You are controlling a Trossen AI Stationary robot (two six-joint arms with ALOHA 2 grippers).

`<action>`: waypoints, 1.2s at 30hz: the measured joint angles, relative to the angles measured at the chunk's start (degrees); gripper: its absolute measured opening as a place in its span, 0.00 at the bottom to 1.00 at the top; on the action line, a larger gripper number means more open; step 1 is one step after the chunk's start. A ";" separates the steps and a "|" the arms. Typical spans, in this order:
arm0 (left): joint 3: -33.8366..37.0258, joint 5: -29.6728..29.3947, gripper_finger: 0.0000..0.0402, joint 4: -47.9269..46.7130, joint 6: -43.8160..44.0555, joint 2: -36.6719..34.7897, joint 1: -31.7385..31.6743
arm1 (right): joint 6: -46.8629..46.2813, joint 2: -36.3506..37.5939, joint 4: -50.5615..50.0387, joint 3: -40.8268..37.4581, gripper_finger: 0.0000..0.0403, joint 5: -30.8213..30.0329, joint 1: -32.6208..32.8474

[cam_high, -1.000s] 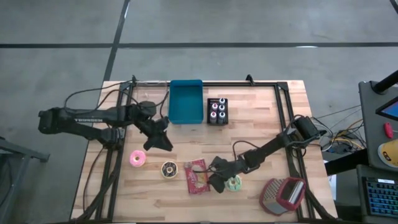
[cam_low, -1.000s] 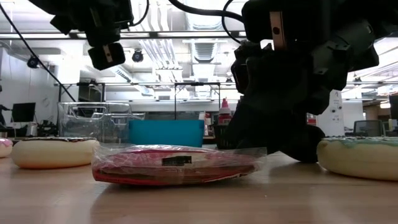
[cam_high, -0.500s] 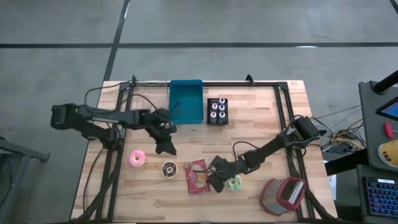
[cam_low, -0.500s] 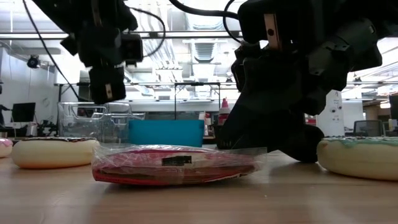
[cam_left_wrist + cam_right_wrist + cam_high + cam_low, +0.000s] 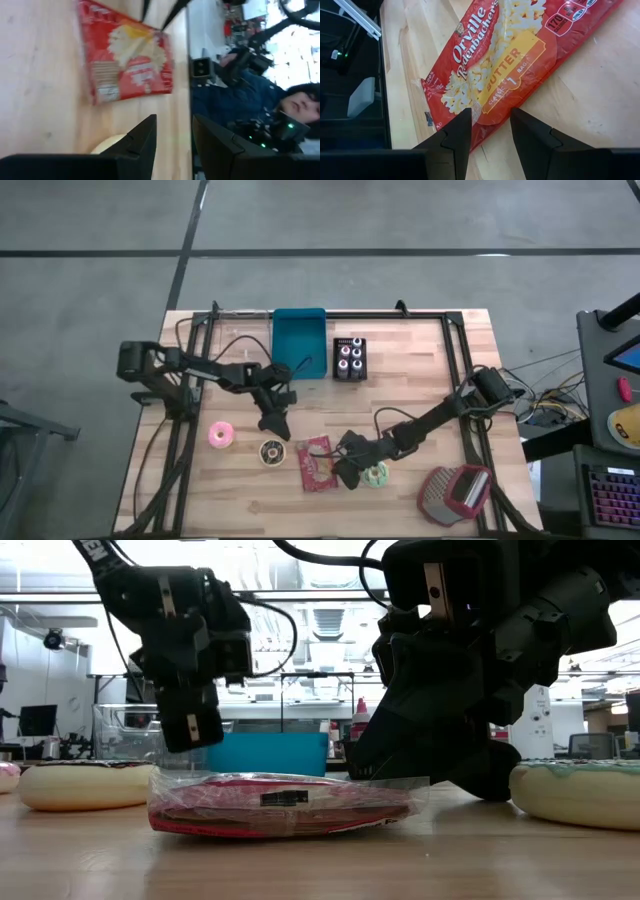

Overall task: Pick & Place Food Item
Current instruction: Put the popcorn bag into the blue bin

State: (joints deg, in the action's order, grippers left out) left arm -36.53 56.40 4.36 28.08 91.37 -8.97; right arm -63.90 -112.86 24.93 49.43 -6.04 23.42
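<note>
A red popcorn bag (image 5: 316, 463) in clear wrap lies flat on the wooden table near its front edge; it also shows in the low view (image 5: 285, 803) and in both wrist views (image 5: 127, 57) (image 5: 505, 65). My right gripper (image 5: 343, 473) stands open at the bag's right end, slanting down, and the bag's edge shows between its fingers (image 5: 490, 117). My left gripper (image 5: 268, 423) hangs open in the air left of the bag and just beyond a cream and brown donut (image 5: 271, 451). It holds nothing (image 5: 174, 122). My right gripper stands with its fingertips (image 5: 465, 117) low over the bag's right edge (image 5: 485, 102), coming slanting down from the table's right. I cannot tell whether they touch the wrap. The bag lies flat on the table.
A pink donut (image 5: 221, 435) lies at the left and a green one (image 5: 376, 474) just right of my right gripper. At the far edge stand a blue bin (image 5: 300, 343) and a black rack of bottles (image 5: 349, 358). A red and grey object (image 5: 455, 492) sits near right. A person (image 5: 280, 115) is beyond the table's near edge.
My left gripper has come down and moved toward the table's near right, toward the popcorn bag, tipping further downward as it went. It stays open with nothing in it. The bag and my right gripper have kept still.
</note>
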 joint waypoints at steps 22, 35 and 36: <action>-0.20 -9.30 0.33 1.23 1.97 2.10 0.37 | 3.38 2.37 1.06 -0.22 0.32 0.03 0.48; -0.20 -9.80 0.33 1.27 2.08 2.05 0.52 | 2.68 0.60 6.14 -0.10 0.23 0.33 2.46; -0.20 -10.05 0.33 1.27 2.26 2.05 0.52 | 2.73 0.29 7.00 -0.04 0.22 0.22 2.58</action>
State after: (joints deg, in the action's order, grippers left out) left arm -36.73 46.34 5.63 30.34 93.43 -8.45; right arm -61.16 -112.57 31.92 49.39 -5.82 26.00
